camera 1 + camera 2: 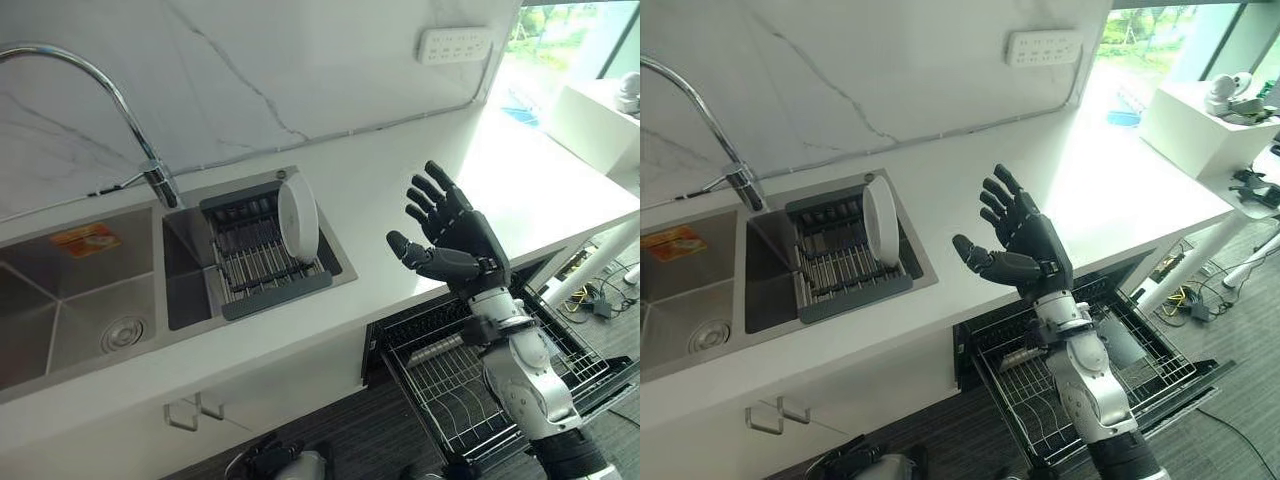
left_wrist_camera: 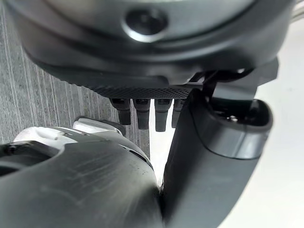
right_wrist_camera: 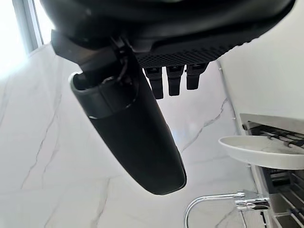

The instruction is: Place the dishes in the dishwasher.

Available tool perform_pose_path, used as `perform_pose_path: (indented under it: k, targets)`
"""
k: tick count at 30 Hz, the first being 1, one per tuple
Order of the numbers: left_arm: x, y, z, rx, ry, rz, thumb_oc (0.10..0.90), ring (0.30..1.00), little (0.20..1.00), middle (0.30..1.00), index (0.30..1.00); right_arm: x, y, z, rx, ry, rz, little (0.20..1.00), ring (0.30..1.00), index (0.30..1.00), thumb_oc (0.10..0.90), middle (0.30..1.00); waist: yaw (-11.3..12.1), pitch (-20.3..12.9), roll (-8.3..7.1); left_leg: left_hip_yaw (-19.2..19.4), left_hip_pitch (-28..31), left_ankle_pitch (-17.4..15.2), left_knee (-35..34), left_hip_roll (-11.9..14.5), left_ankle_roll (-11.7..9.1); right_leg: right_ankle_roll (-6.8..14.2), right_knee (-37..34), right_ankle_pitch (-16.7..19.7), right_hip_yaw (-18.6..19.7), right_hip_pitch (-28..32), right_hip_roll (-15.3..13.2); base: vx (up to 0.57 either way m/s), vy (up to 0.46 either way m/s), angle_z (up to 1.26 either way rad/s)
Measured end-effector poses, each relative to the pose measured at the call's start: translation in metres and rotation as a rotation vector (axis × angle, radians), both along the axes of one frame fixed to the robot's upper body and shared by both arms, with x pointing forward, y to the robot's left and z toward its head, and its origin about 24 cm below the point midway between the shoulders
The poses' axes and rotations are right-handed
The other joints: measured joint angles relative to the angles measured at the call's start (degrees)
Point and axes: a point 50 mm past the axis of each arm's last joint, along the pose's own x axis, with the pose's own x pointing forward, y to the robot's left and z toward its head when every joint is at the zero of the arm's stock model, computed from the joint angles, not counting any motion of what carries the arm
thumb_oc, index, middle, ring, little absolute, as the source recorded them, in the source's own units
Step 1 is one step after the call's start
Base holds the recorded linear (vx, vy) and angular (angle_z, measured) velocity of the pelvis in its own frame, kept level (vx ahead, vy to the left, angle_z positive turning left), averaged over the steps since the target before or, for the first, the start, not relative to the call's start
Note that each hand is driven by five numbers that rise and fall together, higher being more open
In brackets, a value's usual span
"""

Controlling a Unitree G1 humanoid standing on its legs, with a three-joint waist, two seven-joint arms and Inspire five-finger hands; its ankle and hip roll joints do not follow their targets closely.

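White marble bench (image 1: 420, 190); right hand (image 1: 452, 238) spread, empty, hovering well apart from plate (image 1: 298, 217) upright in sink rack (image 1: 262, 262). Risk: toppling plate through clumsy edge grasp.

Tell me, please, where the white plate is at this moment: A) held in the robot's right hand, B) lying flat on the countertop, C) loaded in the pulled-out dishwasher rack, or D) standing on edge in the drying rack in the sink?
D: the white plate stands on edge in the drying rack set in the sink, while the right hand is open above the countertop, holding nothing.
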Motion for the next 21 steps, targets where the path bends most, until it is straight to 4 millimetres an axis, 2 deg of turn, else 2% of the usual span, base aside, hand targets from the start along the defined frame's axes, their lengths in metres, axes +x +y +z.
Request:
perform_pose_path:
  k: [3, 5, 8, 10, 12, 16, 19, 21]
  targets:
    - [0.002, -0.002, 0.000, -0.004, -0.004, -0.011, 0.800, 0.900, 0.900, 0.900, 0.900, 0.013, 0.005, 0.027, -0.031, -0.087, -0.024, 0.900, 0.900, 0.900, 0.800, 0.900, 1.81, -0.37, 0.11, -1.23, -0.44, -0.15, 0.56, -0.77, 0.23, 0.02, 0.18, -0.05, -1.74, 0.92, -0.89, 0.04, 0.069, 0.28]
    - [0.005, -0.003, 0.001, -0.014, -0.011, -0.021, 0.800, 0.900, 0.900, 0.900, 0.900, 0.021, 0.006, 0.032, -0.033, -0.089, -0.039, 0.900, 0.900, 0.900, 0.800, 0.900, 3.10, -0.69, 0.06, -1.90, -0.89, -0.14, 0.93, -1.18, 0.44, 0.23, 0.39, -0.13, -2.52, 1.14, -1.30, 0.05, 0.055, 0.23]
    - [0.005, -0.003, 0.001, -0.021, -0.013, -0.024, 0.800, 0.900, 0.900, 0.900, 0.900, 0.034, 0.007, 0.029, -0.050, -0.034, -0.062, 0.900, 0.900, 0.900, 0.800, 0.900, 4.55, -0.94, -0.01, -2.34, -0.89, -0.36, 1.15, -1.71, 0.77, 0.47, 0.52, -0.32, -3.04, 1.63, -1.81, 0.05, 0.051, 0.14]
    - [0.006, -0.003, 0.001, -0.020, -0.014, -0.026, 0.800, 0.900, 0.900, 0.900, 0.900, 0.038, 0.004, 0.021, -0.060, 0.011, -0.079, 0.900, 0.900, 0.900, 0.800, 0.900, 4.53, -1.10, -0.10, -3.23, -0.76, -0.47, 1.66, -2.12, 0.91, 0.71, 0.47, -0.44, -4.09, 2.25, -2.22, 0.04, 0.029, 0.23]
    - [0.006, -0.002, 0.001, -0.022, -0.015, -0.027, 0.800, 0.900, 0.900, 0.900, 0.900, 0.040, 0.003, 0.017, -0.065, 0.042, -0.094, 0.900, 0.900, 0.900, 0.800, 0.900, 5.50, -1.12, -0.14, -3.32, -1.11, -0.57, 1.73, -2.34, 1.03, 0.77, 0.41, -0.43, -4.28, 2.39, -2.43, 0.05, 0.036, 0.08]
    - [0.007, -0.001, 0.002, -0.026, -0.020, -0.041, 0.800, 0.900, 0.900, 0.900, 0.900, 0.054, 0.006, 0.022, -0.080, 0.071, -0.120, 0.900, 0.900, 0.900, 0.800, 0.900, 6.40, -1.27, -0.38, -4.35, -1.40, -0.55, 1.85, -2.57, 1.02, 0.86, 0.19, -0.42, -5.45, 3.12, -2.39, 0.05, 0.035, 0.12]
    - [0.008, -0.002, 0.002, -0.029, -0.026, -0.047, 0.800, 0.900, 0.900, 0.900, 0.900, 0.069, 0.001, 0.016, -0.073, 0.131, -0.185, 0.900, 0.900, 0.900, 0.800, 0.900, 8.10, -1.30, -0.45, -5.19, -1.30, -0.61, 1.83, -3.26, 1.09, 1.39, 0.15, -0.79, -6.19, 3.67, -2.88, 0.06, 0.035, 0.19]
    - [0.010, -0.002, 0.003, -0.022, -0.028, -0.065, 0.800, 0.900, 0.900, 0.900, 0.900, 0.071, -0.002, 0.012, -0.070, 0.153, -0.212, 0.900, 0.900, 0.900, 0.800, 0.900, 8.78, -1.31, -0.46, -5.96, -1.35, -0.65, 1.83, -3.66, 1.17, 1.52, -0.05, -0.75, -7.20, 4.36, -3.03, 0.04, 0.041, 0.22]
